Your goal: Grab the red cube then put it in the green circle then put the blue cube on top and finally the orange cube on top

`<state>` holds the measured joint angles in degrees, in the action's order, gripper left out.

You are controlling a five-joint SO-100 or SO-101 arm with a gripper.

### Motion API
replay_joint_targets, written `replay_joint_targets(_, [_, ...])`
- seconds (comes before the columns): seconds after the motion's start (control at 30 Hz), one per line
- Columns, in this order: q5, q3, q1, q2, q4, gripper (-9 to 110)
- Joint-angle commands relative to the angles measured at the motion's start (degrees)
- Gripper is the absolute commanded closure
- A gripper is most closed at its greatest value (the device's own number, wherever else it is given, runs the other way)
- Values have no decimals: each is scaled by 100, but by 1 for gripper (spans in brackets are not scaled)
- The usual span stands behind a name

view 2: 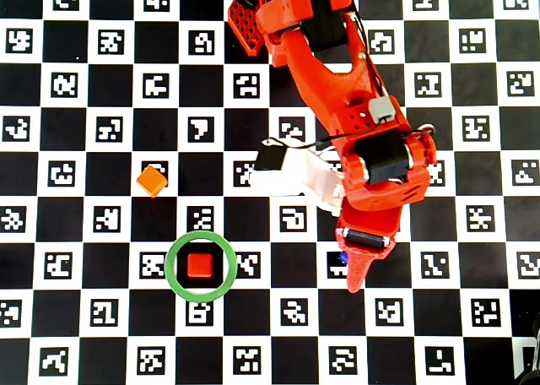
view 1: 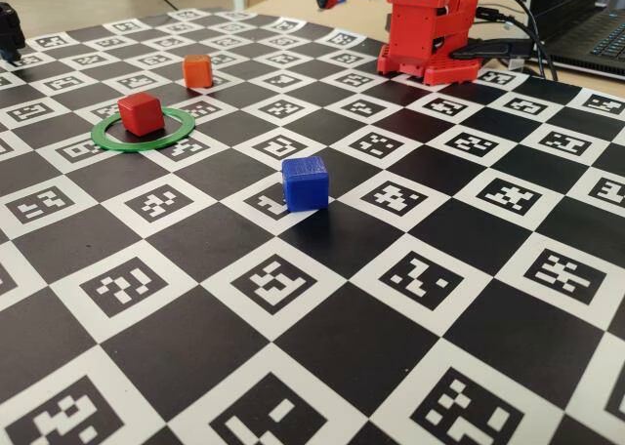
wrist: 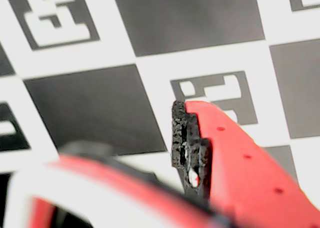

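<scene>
- Red cube [view 2: 200,265] sits inside the green circle [view 2: 200,266] in the overhead view, so I judge step 1 done; the blue cube [view 1: 306,182] is next.
- Blue cube in the fixed view: mid-board, right of and nearer than the ring, well apart from it. In the overhead view it's almost fully hidden under the gripper [view 2: 359,271]; only a blue sliver shows at the gripper's left edge.
- Key relation: cube lies directly below the jaws, a touch left in the overhead view. Needs a straight descent, little lateral shift.
- Jaws: wrist view shows one red finger [wrist: 235,153] w/ black pad, nothing held. Open or closed, I can't tell.
- Orange cube [view 2: 152,181] sits above and a little left of the ring in the overhead view, untouched.
</scene>
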<state>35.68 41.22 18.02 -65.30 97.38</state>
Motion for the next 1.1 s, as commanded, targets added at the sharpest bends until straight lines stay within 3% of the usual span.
replay_joint_targets(0.0, [255, -519, 193, -114, 35, 65])
replay_joint_targets(0.3, [703, -18, 44, 158, 18, 61])
replay_joint_targets(1.07, [896, 2522, 44, -70, -2118, 61])
